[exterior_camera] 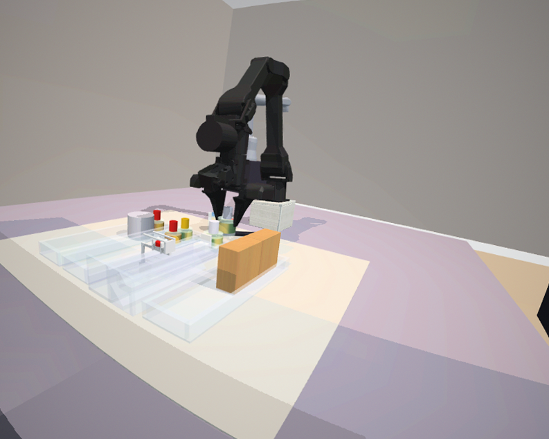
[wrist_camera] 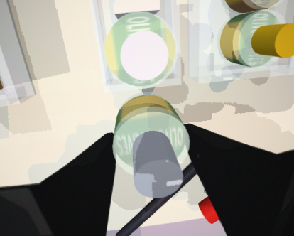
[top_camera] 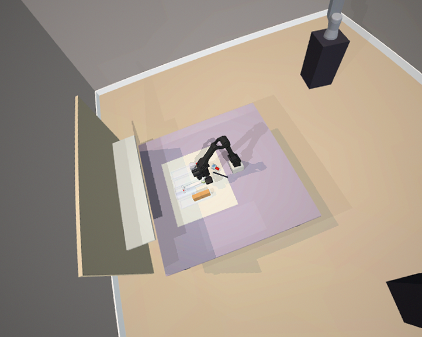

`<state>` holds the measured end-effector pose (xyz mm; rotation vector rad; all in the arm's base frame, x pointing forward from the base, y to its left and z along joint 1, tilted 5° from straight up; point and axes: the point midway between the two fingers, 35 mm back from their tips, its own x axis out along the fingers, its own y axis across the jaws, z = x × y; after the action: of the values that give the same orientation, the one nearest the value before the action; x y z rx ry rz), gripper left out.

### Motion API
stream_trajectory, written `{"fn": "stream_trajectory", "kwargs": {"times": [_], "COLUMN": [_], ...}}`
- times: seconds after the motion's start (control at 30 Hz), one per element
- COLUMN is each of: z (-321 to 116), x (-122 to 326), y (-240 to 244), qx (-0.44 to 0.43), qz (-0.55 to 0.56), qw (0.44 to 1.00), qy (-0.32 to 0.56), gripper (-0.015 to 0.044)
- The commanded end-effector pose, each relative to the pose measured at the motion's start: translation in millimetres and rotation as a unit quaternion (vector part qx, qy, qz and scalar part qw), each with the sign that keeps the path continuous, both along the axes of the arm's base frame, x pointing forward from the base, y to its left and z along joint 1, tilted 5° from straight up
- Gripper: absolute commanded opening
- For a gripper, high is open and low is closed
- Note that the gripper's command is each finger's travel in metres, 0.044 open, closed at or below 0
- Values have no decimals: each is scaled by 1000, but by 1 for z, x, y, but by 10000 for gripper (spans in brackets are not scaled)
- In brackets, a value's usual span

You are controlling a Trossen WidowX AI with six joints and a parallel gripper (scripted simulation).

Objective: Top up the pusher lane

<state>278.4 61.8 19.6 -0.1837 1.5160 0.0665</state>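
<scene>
One black robot arm [top_camera: 224, 140] in the top view reaches over a cream mat [top_camera: 219, 204], beside orange boxes [top_camera: 201, 195]; in the exterior view, its gripper [exterior_camera: 230, 223] [wrist_camera: 149, 135] is clamped on a green-labelled jar [exterior_camera: 226, 226] [wrist_camera: 150, 138] near the clear lanes' front; in the wrist view, that jar, grey-capped, is just outside the lane [wrist_camera: 179, 74] holding a white-capped jar [exterior_camera: 216, 237] [wrist_camera: 142, 53]

A grey-capped green jar [exterior_camera: 226, 226] [wrist_camera: 150, 138] is held near the lane's [top_camera: 190, 190] [exterior_camera: 128, 286] [wrist_camera: 178, 76] upright white-capped jar [top_camera: 203, 181] [exterior_camera: 216, 237] [wrist_camera: 143, 55].
</scene>
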Motion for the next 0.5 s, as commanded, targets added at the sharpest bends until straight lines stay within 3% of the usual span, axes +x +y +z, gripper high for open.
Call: {"fn": "stream_trajectory", "kwargs": {"times": [0.0,0.47], "z": [-4,-3], "x": [0,4], "y": [-1,0], "qx": [-1,-1], "qz": [2,2], "qw": [1000,1000], "qy": [0,0], "gripper": [0,0]}}
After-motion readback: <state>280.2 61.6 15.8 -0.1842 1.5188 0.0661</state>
